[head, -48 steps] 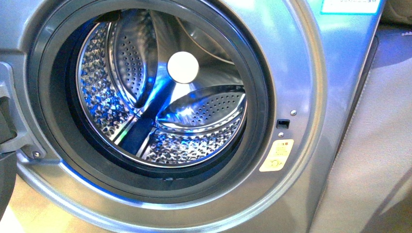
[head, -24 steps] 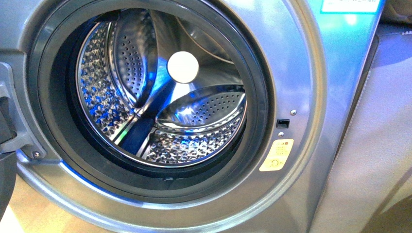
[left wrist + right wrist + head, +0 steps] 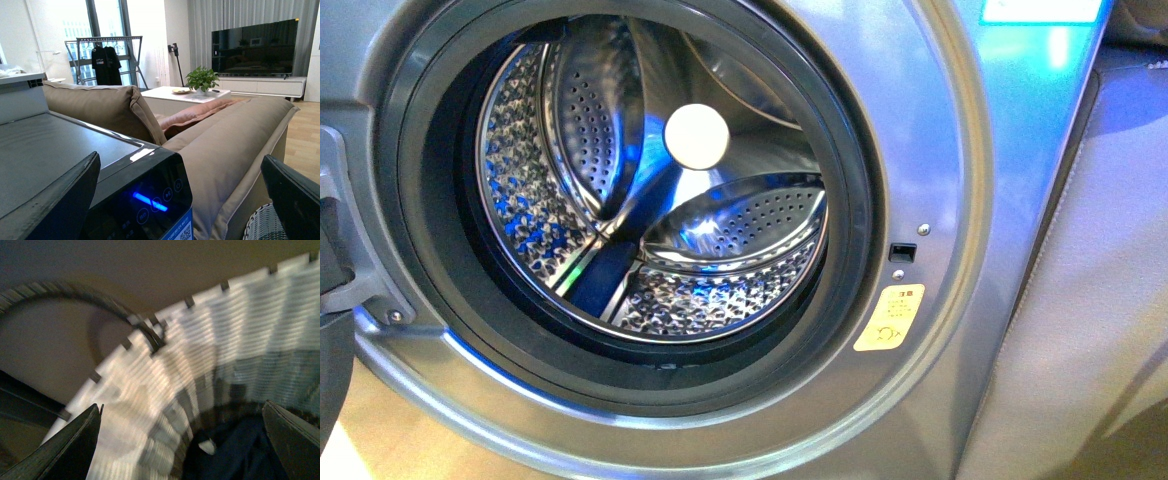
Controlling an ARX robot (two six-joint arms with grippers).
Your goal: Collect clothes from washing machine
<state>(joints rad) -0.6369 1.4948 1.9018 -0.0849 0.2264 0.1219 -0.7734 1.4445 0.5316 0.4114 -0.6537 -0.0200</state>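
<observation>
The clothes (image 3: 245, 455), a dark navy heap with a small white tag, lie in the bottom of the woven white-grey-black basket (image 3: 165, 390), seen blurred in the right wrist view; none show in the washing machine (image 3: 960, 170), whose perforated steel drum (image 3: 650, 200) looks bare through the open porthole. Judged from this, the collecting step looks done or nearly so, and the drop into the basket is the step in hand. The right gripper (image 3: 180, 445) hangs over the basket with its fingers spread wide and nothing between them. The left gripper (image 3: 180, 200) is likewise spread and empty, raised over the machine's top beside a tan sofa (image 3: 235, 145). The next move would call for a check that the drum holds nothing more, then drawing the right arm clear of the basket rim. As for writing: a yellow-orange sticker (image 3: 889, 318) beside the porthole bears marks too small to read, and the lit control panel (image 3: 150, 202) shows a blue bar and a code square, with no brand legible.
</observation>
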